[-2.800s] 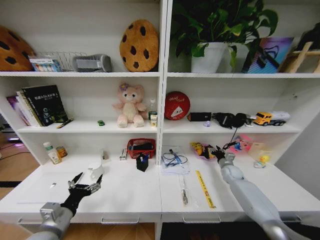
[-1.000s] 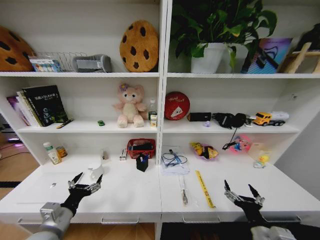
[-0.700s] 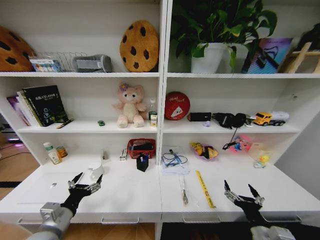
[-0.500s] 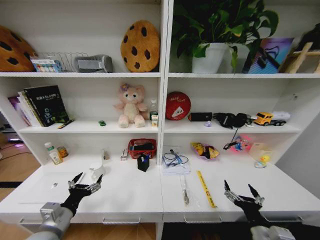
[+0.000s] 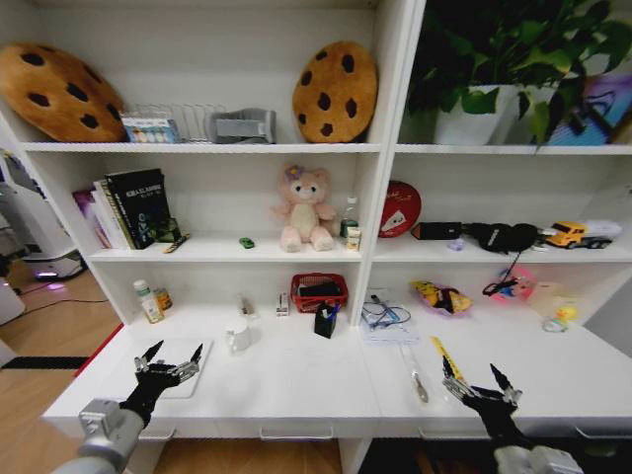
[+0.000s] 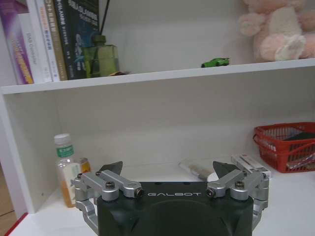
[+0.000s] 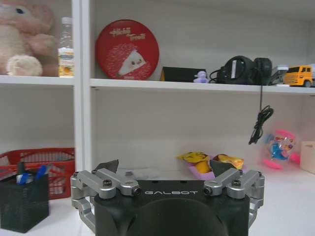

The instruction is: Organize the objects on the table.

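Hovering low at lower left over the long white desk [image 5: 296,380], black left gripper [image 5: 169,362] spread empty, black right gripper [image 5: 478,379] at lower right likewise gaping, yellow ruler [image 5: 441,354] lying just beyond.

The contents of the red mesh basket [image 5: 319,292] were too small to identify in the head view. The plant [image 5: 513,59] and the colourful box [image 5: 604,99] beside it ran off the frame's edge. The left gripper [image 6: 167,178] body hid the table [image 6: 295,206] in front of it, and the right gripper [image 7: 165,173] did likewise.
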Available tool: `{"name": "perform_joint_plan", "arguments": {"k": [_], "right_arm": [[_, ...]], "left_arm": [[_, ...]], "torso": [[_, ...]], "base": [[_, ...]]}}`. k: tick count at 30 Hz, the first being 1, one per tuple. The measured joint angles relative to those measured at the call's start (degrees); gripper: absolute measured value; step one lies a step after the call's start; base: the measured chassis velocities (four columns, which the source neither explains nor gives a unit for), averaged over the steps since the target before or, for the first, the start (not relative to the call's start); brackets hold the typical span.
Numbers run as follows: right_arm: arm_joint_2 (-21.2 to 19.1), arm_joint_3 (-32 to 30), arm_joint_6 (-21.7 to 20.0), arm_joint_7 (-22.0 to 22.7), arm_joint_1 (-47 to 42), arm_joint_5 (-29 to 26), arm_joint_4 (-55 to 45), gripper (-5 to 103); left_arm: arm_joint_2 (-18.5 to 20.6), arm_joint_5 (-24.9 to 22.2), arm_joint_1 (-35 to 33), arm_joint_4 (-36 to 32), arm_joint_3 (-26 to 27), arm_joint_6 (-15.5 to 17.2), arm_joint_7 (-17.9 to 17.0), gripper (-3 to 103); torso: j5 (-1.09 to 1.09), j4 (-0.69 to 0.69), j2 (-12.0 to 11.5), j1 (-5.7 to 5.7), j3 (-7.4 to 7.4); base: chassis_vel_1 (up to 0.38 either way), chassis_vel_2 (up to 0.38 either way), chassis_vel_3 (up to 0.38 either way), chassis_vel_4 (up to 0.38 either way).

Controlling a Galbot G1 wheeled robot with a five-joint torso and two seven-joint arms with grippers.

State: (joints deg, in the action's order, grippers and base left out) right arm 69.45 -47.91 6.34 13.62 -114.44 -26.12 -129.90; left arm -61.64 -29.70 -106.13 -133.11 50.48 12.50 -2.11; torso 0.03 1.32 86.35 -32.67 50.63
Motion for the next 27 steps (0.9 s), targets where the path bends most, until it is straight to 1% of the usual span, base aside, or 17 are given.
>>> {"name": "perform_joint_plan", "arguments": {"k": [3, 4, 5, 7, 8, 9, 12, 13, 15, 16, 18, 20, 22, 24, 27], "right_arm": [[0.0, 0.0, 0.0, 0.0, 0.0, 0.0, 0.0, 100], [0.0, 0.0, 0.0, 0.0, 0.0, 0.0, 0.0, 100], [0.0, 0.0, 0.0, 0.0, 0.0, 0.0, 0.0, 100], [0.0, 0.0, 0.0, 0.0, 0.0, 0.0, 0.0, 100], [0.0, 0.0, 0.0, 0.0, 0.0, 0.0, 0.0, 100], [0.0, 0.0, 0.0, 0.0, 0.0, 0.0, 0.0, 100], [0.0, 0.0, 0.0, 0.0, 0.0, 0.0, 0.0, 100], [0.0, 0.0, 0.0, 0.0, 0.0, 0.0, 0.0, 100], [0.0, 0.0, 0.0, 0.0, 0.0, 0.0, 0.0, 100], [0.0, 0.0, 0.0, 0.0, 0.0, 0.0, 0.0, 100], [0.0, 0.0, 0.0, 0.0, 0.0, 0.0, 0.0, 100], [0.0, 0.0, 0.0, 0.0, 0.0, 0.0, 0.0, 100], [0.0, 0.0, 0.0, 0.0, 0.0, 0.0, 0.0, 100], [0.0, 0.0, 0.0, 0.0, 0.0, 0.0, 0.0, 100], [0.0, 0.0, 0.0, 0.0, 0.0, 0.0, 0.0, 100]], "left_arm": [[0.0, 0.0, 0.0, 0.0, 0.0, 0.0, 0.0, 100], [0.0, 0.0, 0.0, 0.0, 0.0, 0.0, 0.0, 100], [0.0, 0.0, 0.0, 0.0, 0.0, 0.0, 0.0, 100], [0.0, 0.0, 0.0, 0.0, 0.0, 0.0, 0.0, 100], [0.0, 0.0, 0.0, 0.0, 0.0, 0.0, 0.0, 100], [0.0, 0.0, 0.0, 0.0, 0.0, 0.0, 0.0, 100], [0.0, 0.0, 0.0, 0.0, 0.0, 0.0, 0.0, 100], [0.0, 0.0, 0.0, 0.0, 0.0, 0.0, 0.0, 100], [0.0, 0.0, 0.0, 0.0, 0.0, 0.0, 0.0, 100], [0.0, 0.0, 0.0, 0.0, 0.0, 0.0, 0.0, 100], [0.0, 0.0, 0.0, 0.0, 0.0, 0.0, 0.0, 100], [0.0, 0.0, 0.0, 0.0, 0.0, 0.0, 0.0, 100], [0.0, 0.0, 0.0, 0.0, 0.0, 0.0, 0.0, 100], [0.0, 0.0, 0.0, 0.0, 0.0, 0.0, 0.0, 100], [0.0, 0.0, 0.0, 0.0, 0.0, 0.0, 0.0, 100]], "torso": [[-0.04, 0.01, 0.0, 0.02, -0.01], [-0.09, 0.01, 0.0, 0.02, -0.01], [-0.03, -0.01, 0.0, 0.00, 0.00], [-0.02, 0.00, 0.0, 0.00, 0.00], [0.02, 0.00, 0.0, 0.02, -0.01], [-0.13, 0.02, 0.0, 0.03, -0.02], [-0.14, 0.01, 0.0, 0.02, -0.01], [0.01, 0.00, 0.0, 0.00, 0.00], [-0.09, 0.04, 0.0, 0.03, -0.01], [-0.09, 0.04, 0.0, 0.03, -0.01], [-0.04, -0.03, 0.0, 0.02, -0.01], [-0.01, -0.05, 0.0, 0.01, 0.00], [0.01, -0.04, 0.0, 0.00, 0.00], [-0.03, -0.01, 0.0, 0.00, 0.00], [0.01, 0.03, 0.0, 0.00, 0.00]], "base": [[0.338, 0.353, -0.347, -0.358], [0.342, 0.376, -0.362, -0.378], [0.395, 0.376, -0.388, -0.379], [0.386, 0.388, -0.388, -0.380], [0.302, 0.342, -0.374, -0.382], [0.302, 0.342, -0.309, -0.314], [0.292, 0.298, -0.309, -0.314], [0.217, 0.213, -0.208, -0.252], [0.162, 0.016, -0.126, -0.136], [0.108, 0.016, -0.126, -0.088], [0.081, -0.011, 0.012, -0.038], [0.000, 0.000, 0.000, 0.000], [-0.121, -0.033, 0.075, 0.042], [-0.120, -0.062, 0.047, 0.038], [-0.021, -0.050, 0.017, 0.021]]}}
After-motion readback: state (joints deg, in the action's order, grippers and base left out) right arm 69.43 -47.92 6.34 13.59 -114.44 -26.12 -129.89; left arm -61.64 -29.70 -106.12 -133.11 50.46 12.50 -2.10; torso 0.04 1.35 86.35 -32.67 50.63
